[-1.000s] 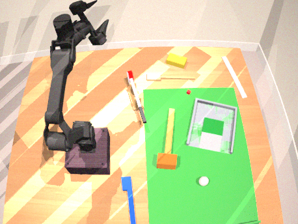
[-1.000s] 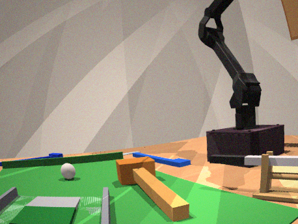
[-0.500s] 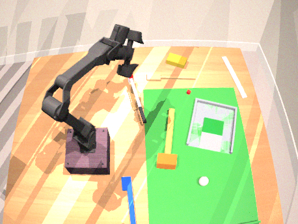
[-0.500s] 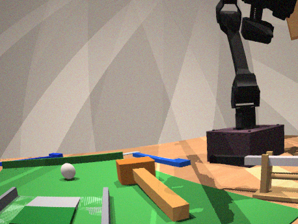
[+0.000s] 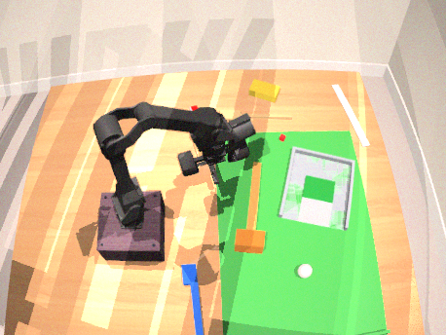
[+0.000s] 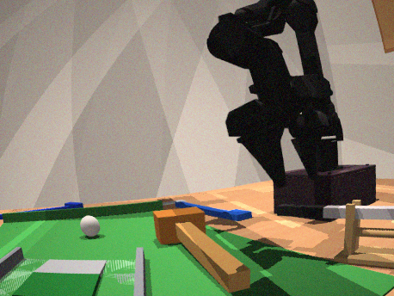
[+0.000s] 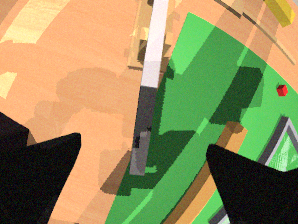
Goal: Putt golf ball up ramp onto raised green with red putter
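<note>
Hand: open wide, empty, its 2 dark fingers showing at the lower left and lower right of the wrist view, poised above the desk at the left edge of the green mat.

Red putter: lying flat on the desk, seen in the wrist view as a long white-and-grey shaft running from the top centre down to the middle of the frame, its grey lower end between the fingers and its red tip out of frame past the top edge. In the top view the arm covers most of it; only a small red end shows at upper centre.

Golf ball: white, resting on the mat at lower right of the top view, well apart from the hand.

Raised green: green square with a pale ramp below it, inside a grey-walled frame at centre right.

Other items: orange mallet on the mat, blue putter at bottom centre, yellow block at top, white strip at upper right.
</note>
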Tool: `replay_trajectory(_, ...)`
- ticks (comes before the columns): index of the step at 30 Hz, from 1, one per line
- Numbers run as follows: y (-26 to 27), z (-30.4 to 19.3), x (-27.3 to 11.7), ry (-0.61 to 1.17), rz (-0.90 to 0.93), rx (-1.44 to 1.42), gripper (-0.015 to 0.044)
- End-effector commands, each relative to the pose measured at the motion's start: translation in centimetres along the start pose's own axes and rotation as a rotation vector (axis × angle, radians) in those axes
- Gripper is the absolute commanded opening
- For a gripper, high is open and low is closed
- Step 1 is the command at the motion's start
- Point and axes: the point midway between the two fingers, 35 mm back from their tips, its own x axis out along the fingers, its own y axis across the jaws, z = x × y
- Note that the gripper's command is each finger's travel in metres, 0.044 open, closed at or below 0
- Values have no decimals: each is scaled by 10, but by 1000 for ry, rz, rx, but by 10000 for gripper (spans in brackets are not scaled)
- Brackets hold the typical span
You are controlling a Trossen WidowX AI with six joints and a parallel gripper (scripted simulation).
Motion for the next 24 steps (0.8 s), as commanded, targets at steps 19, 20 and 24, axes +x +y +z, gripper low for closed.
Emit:
replay_trajectory(19, 3, -11, 50, -26, 34, 52, 440)
replay_trajectory(20, 3, -11, 50, -26, 34, 52, 440)
replay_trajectory(24, 3, -12, 52, -26, 34, 52, 440)
